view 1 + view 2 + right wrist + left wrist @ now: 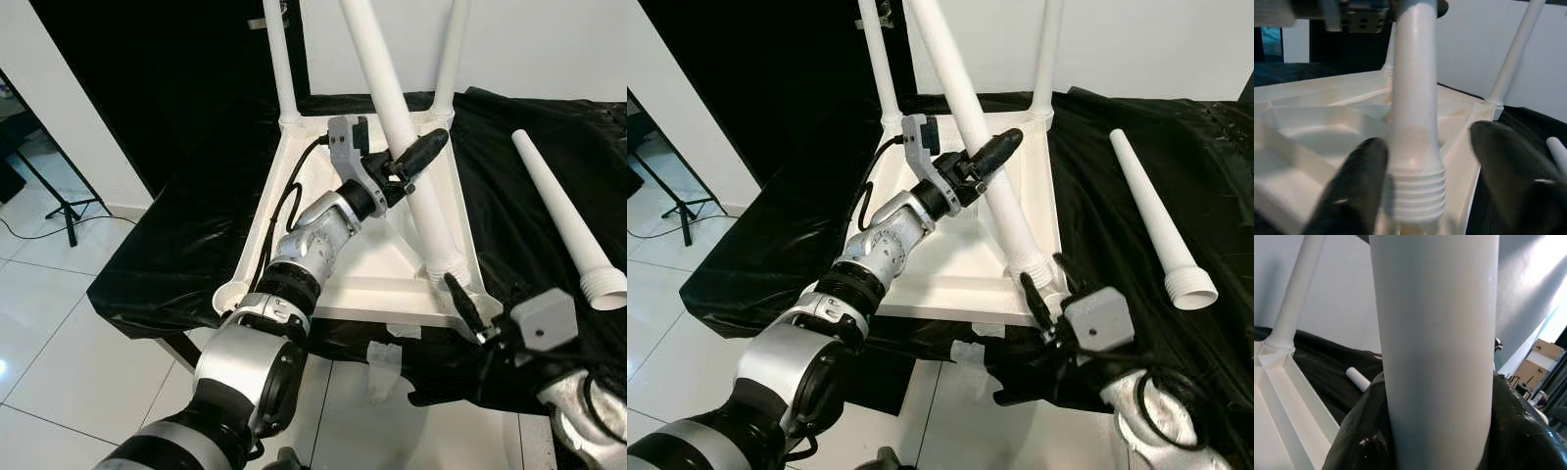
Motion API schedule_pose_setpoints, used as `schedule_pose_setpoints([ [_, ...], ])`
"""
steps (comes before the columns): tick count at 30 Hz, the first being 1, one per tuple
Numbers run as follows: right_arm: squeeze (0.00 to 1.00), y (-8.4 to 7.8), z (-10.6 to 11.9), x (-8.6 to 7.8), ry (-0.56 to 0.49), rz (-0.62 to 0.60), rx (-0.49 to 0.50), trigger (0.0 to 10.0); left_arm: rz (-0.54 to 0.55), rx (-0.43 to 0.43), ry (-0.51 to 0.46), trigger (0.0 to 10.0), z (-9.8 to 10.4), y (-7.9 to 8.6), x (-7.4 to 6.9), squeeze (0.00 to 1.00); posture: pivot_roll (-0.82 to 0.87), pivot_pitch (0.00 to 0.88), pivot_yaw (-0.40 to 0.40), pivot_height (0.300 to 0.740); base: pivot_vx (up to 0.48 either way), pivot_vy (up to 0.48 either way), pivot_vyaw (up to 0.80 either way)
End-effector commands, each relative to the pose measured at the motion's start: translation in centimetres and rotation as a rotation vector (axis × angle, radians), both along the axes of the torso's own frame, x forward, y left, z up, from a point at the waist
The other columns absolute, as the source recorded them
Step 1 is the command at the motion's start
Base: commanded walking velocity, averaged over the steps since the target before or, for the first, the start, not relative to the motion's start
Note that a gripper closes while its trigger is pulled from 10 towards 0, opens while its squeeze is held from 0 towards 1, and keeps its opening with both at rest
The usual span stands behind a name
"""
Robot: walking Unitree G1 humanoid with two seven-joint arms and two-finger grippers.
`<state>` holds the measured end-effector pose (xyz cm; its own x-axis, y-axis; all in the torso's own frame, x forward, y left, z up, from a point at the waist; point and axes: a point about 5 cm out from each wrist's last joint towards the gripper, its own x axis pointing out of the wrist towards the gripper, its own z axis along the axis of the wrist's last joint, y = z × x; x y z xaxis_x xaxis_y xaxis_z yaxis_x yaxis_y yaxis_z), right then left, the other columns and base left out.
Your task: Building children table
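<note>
The white table top (362, 284) lies upside down on a black-draped surface. Two white legs (279, 59) (453, 49) stand upright in its far corners. A third leg (377, 69) leans over the top, its threaded end (1418, 193) at the near right corner. My left gripper (407, 162) is shut on this leg partway up; up close the leg (1435, 333) is a wide white column. My right gripper (1430, 181) is open, one black finger (1356, 181) on each side of the threaded end without touching it. A loose leg (563, 211) lies on the cloth to the right.
The black cloth (176, 255) hangs over the support's edges. White tiled floor lies in front and to the left, with a tripod stand (59, 201) on it. A white scrap (387, 367) hangs below the table top's near edge. Cardboard boxes (1547, 350) stand far off.
</note>
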<state>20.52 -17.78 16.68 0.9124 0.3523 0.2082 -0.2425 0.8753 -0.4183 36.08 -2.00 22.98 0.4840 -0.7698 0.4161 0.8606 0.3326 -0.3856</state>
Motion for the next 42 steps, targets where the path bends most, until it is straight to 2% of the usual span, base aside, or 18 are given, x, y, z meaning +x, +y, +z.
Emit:
schedule_pose_setpoints([
  [1,1.00,-0.4,0.1,0.6,0.016,-0.009,0.010,10.0,-0.134,-0.033,-0.062,0.0,-0.4,-1.9,-1.7,0.00,-0.04,0.000,0.084,0.740,0.000,0.000,0.00],
  [9,1.00,0.1,1.7,3.7,0.032,0.013,0.079,10.0,-0.152,0.007,-0.157,0.0,0.0,-2.5,-2.5,0.00,-0.02,0.000,0.077,0.740,0.000,0.000,0.00],
  [10,0.11,0.3,1.6,4.4,0.062,0.033,0.091,10.0,-0.154,0.007,-0.166,0.0,0.1,-2.6,-2.6,0.00,-0.02,0.000,0.077,0.740,0.000,0.000,0.00],
  [11,0.11,0.3,1.6,4.4,0.062,0.033,0.091,10.0,-0.154,0.007,-0.166,0.0,0.1,-2.6,-2.6,0.00,-0.02,0.000,0.077,0.740,0.000,0.000,0.00],
  [12,0.00,0.7,1.4,4.9,0.090,0.059,0.101,10.0,-0.159,0.006,-0.173,0.0,0.3,-2.7,-2.7,0.00,-0.02,0.000,0.077,0.740,0.000,0.000,0.00],
  [17,0.00,1.3,0.3,6.0,0.163,0.116,0.111,10.0,-0.184,-0.011,-0.188,0.0,0.6,-2.9,-3.1,0.00,-0.02,0.000,0.076,0.740,0.000,0.000,0.00],
  [18,0.00,1.5,-0.2,6.4,0.190,0.135,0.111,9.1,-0.191,-0.024,-0.193,0.0,0.8,-2.9,-3.2,0.00,-0.01,0.000,0.072,0.740,0.000,0.000,0.00],
  [19,0.00,1.6,-0.5,6.8,0.210,0.143,0.116,1.9,-0.198,-0.041,-0.197,0.0,1.1,-2.9,-3.4,0.00,0.00,0.000,0.070,0.740,0.000,0.000,0.00],
  [20,0.00,1.9,-0.7,7.2,0.221,0.159,0.117,0.0,-0.204,-0.063,-0.199,0.0,1.5,-2.8,-3.5,0.00,0.01,0.000,0.068,0.740,0.000,0.000,0.00],
  [30,0.00,2.6,-0.8,8.5,0.228,0.182,0.115,0.0,-0.227,-0.127,-0.193,0.0,2.2,-2.2,-3.7,0.00,0.03,0.000,0.066,0.740,0.000,0.000,0.00],
  [31,0.00,2.6,-0.9,8.6,0.226,0.176,0.114,0.0,-0.235,-0.129,-0.192,1.8,2.2,-2.2,-3.8,0.00,0.03,0.000,0.066,0.740,0.000,0.000,0.00],
  [33,0.00,2.6,-0.9,8.6,0.226,0.176,0.114,0.0,-0.235,-0.129,-0.192,1.8,2.2,-2.2,-3.8,0.00,0.03,0.000,0.066,0.740,0.000,0.000,0.00],
  [34,0.00,2.5,-0.9,8.6,0.221,0.167,0.112,0.0,-0.239,-0.131,-0.191,9.1,2.2,-2.2,-3.8,0.00,0.02,0.000,0.067,0.740,0.000,0.000,0.00],
  [35,0.00,2.4,-0.8,8.7,0.198,0.131,0.080,0.0,-0.216,-0.132,-0.181,10.0,2.3,-2.1,-3.7,1.00,0.02,0.000,0.070,0.740,0.000,0.000,0.00],
  [38,0.00,2.4,-0.8,8.7,0.198,0.131,0.080,0.0,-0.216,-0.132,-0.181,10.0,2.3,-2.1,-3.7,1.00,0.02,0.000,0.070,0.740,0.000,0.000,0.00],
  [40,0.00,2.3,-0.8,8.9,0.147,0.051,-0.007,0.0,-0.154,-0.129,-0.165,10.0,2.5,-2.0,-3.2,1.00,0.02,0.000,0.072,0.740,0.000,0.000,0.00],
  [41,0.00,2.3,-1.5,8.8,0.039,-0.134,-0.218,0.0,-0.005,-0.178,-0.103,10.0,3.8,-1.4,-2.0,1.00,0.01,0.000,0.076,0.740,0.000,0.000,0.00],
  [42,0.00,2.3,-2.0,8.6,-0.002,-0.203,-0.303,0.0,0.025,-0.215,-0.081,10.0,4.6,-1.3,-1.8,0.36,0.01,0.000,0.076,0.740,0.000,0.000,0.00],
])
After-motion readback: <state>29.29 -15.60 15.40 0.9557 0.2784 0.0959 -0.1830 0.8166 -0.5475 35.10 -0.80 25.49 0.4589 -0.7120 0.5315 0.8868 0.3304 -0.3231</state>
